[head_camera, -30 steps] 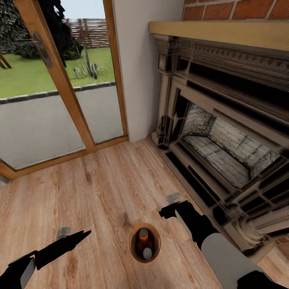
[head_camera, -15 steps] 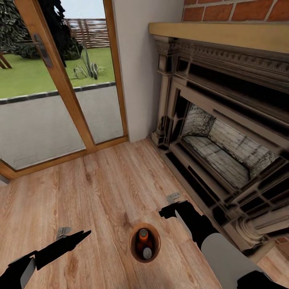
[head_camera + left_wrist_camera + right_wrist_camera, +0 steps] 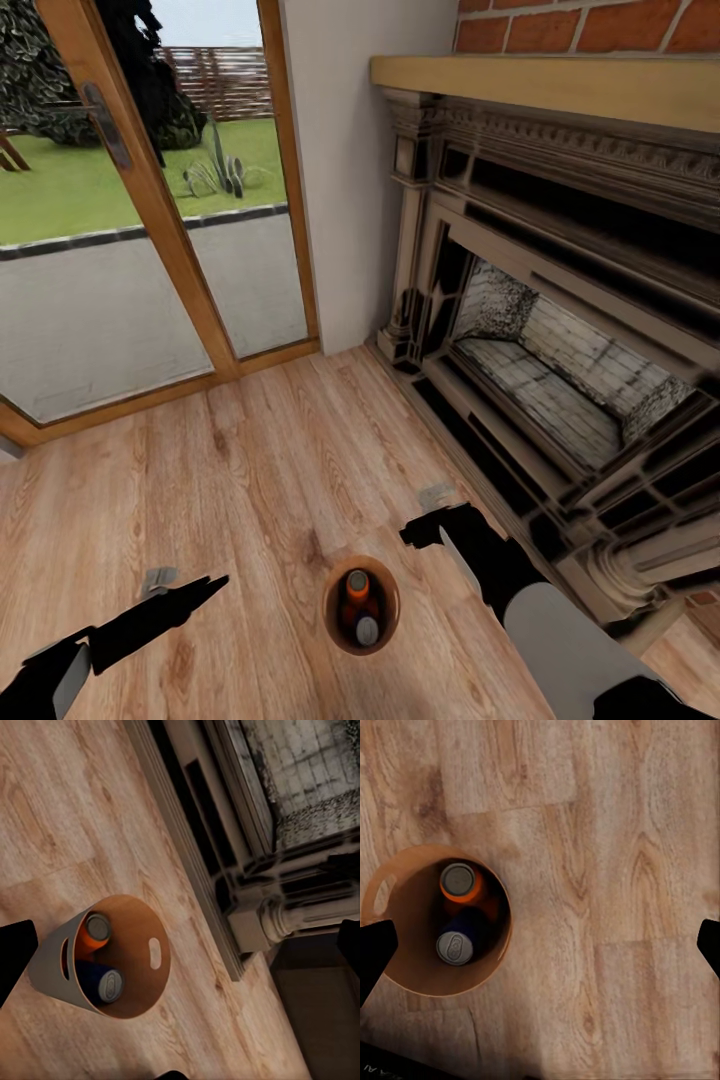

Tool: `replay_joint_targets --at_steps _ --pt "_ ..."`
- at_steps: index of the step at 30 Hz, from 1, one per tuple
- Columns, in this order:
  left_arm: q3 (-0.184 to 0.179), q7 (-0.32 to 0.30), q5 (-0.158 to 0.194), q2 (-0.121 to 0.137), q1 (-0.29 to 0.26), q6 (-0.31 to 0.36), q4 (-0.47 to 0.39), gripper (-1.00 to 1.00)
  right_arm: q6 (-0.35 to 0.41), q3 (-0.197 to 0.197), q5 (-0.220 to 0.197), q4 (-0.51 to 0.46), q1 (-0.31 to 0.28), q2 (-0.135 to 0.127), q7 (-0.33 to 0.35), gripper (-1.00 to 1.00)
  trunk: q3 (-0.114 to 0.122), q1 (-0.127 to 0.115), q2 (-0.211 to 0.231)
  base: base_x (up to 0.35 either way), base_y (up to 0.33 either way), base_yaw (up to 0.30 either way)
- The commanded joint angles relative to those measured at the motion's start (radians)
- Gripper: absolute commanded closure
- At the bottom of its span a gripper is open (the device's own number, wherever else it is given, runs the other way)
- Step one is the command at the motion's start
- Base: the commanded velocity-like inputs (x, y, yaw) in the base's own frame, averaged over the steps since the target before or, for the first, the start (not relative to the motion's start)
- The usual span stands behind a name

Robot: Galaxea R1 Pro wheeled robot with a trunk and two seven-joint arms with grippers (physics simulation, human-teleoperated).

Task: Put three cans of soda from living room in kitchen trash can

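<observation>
Soda cans: we count three inside the trash can (image 3: 361, 605), an orange can (image 3: 357, 584), a blue can (image 3: 366, 630) and part of another orange-red can beneath them; we see no more than these three.
Can axis: in the right wrist view both round grey tops are in sight, but the long axes lean at different angles, the blue can clearly tilted, tops pointing to the bin's mouth; the orange can (image 3: 459, 880) and the blue can (image 3: 455, 945) stand side by side, close enough that we cannot tell whether they touch.
Left wrist view: the orange can (image 3: 97, 928) and blue can (image 3: 107, 984) sit against the near wall of the bin (image 3: 142, 952), whose copper inside shows a slot handle.
Trash can: upright on the wood plank floor (image 3: 250, 470), mouth up, between our two arms and just in front of the fireplace (image 3: 560, 350) hearth edge.
Left tool (image 3: 190, 590): low over the floor on the bin's left, well apart from it; its fingertips show dark at the edges of the wrist view, spread apart with nothing between them.
Right tool (image 3: 425, 528): beside the bin's right rim, above the floor near the hearth; its fingers likewise stand apart and hold nothing.
Surroundings: glass door (image 3: 130, 200) with a wooden frame at the left, a lawn beyond it; red brick above the mantel.
</observation>
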Motion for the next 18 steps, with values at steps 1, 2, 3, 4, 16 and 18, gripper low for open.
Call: replay_joint_targets --at_steps 1,2,3,4,16,18 --pt "0.0 0.0 0.0 -0.001 0.0 0.0 0.0 -1.0 0.0 0.0 0.0 0.008 0.001 -0.001 0.0 -1.0 0.0 0.0 0.0 0.0 0.0 0.0" --pt "0.0 0.0 0.0 -0.002 0.0 0.0 0.0 -1.0 -0.001 0.0 -0.001 0.019 0.002 -0.003 0.0 -1.0 0.0 0.0 0.0 0.0 0.0 0.0" --pt "0.0 0.0 0.0 -0.003 0.0 0.0 0.0 -1.0 -0.004 0.0 -0.001 0.034 0.003 -0.005 0.0 -1.0 0.001 0.0 0.0 0.0 0.0 0.0" --pt "0.0 0.0 0.0 -0.004 0.0 0.0 0.001 -1.0 -0.01 0.0 -0.001 0.051 0.004 -0.007 0.0 -1.0 0.001 0.0 0.0 0.0 0.0 0.0" --pt "-0.003 0.003 -0.029 0.002 0.0 -0.164 0.238 -1.0 -0.204 -0.002 -0.002 0.314 0.008 -0.07 -0.001 -1.0 0.018 0.0 0.0 0.0 0.0 0.0" --pt "-0.003 0.004 -0.058 0.005 0.001 -0.185 0.273 -1.0 -0.238 -0.002 -0.003 0.354 0.008 -0.08 0.0 -1.0 0.021 0.0 0.0 0.0 0.0 0.0"
